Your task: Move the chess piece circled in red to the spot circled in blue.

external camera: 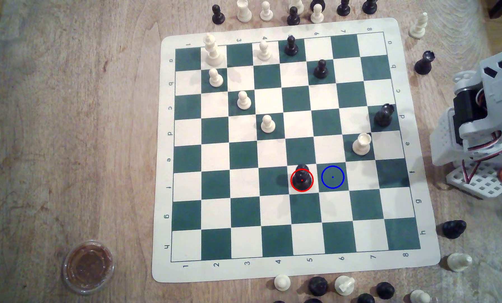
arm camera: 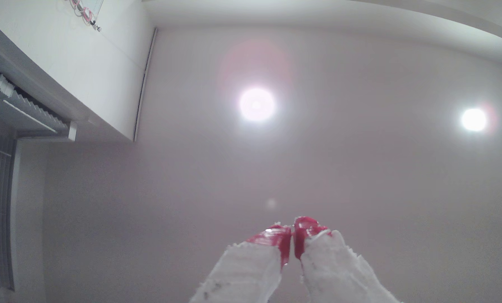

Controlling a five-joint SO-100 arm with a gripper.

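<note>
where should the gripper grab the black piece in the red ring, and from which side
Likely best from straight above, closing on the narrow neck under the rounded knob of the glossy black chess piece: it stands upright on a wide round base, neighbouring squares are free, and the red-tipped gripper, now shut, must open first.

the black chess piece circled in red [external camera: 301, 178] stands upright on a white square of the green-and-white board [external camera: 427, 163]. the blue-ringed spot [external camera: 332, 176] is the dark green square just beside it toward the exterior view's right, bare. the white arm [external camera: 476, 122] sits folded, it seems, off the board's right edge.
</note>
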